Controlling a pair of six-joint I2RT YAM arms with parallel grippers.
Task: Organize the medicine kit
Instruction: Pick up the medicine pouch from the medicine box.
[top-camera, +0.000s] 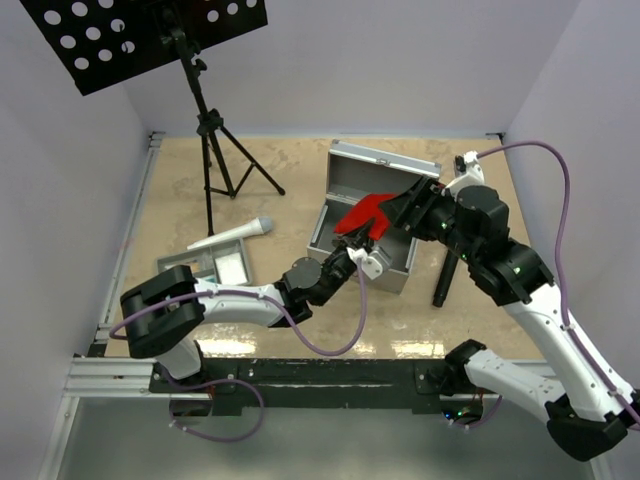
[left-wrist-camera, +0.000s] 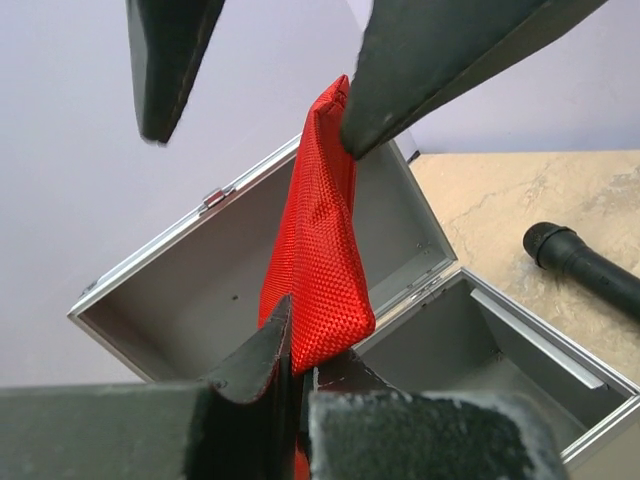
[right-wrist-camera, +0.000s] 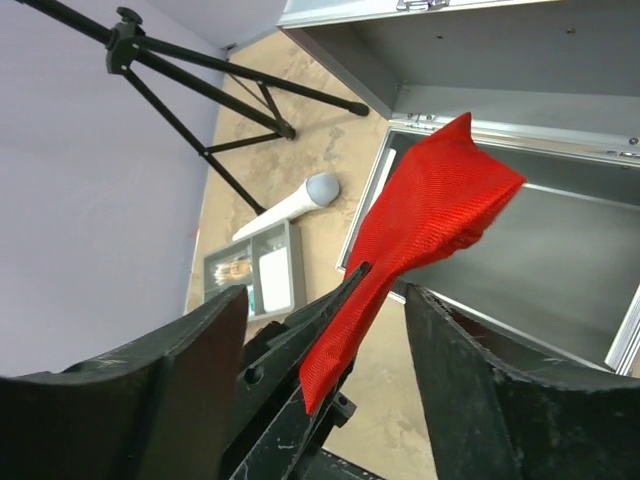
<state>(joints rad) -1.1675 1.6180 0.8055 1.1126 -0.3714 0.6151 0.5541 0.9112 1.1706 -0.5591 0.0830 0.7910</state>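
Left wrist view: left gripper (left-wrist-camera: 295, 365) clenched on lower end of red pouch (left-wrist-camera: 318, 250), held above open metal case (left-wrist-camera: 180, 290); right gripper (right-wrist-camera: 325, 297) jaws spread, gripping nothing. Pouch looks soft, light, floppy; pinch edge firmly.
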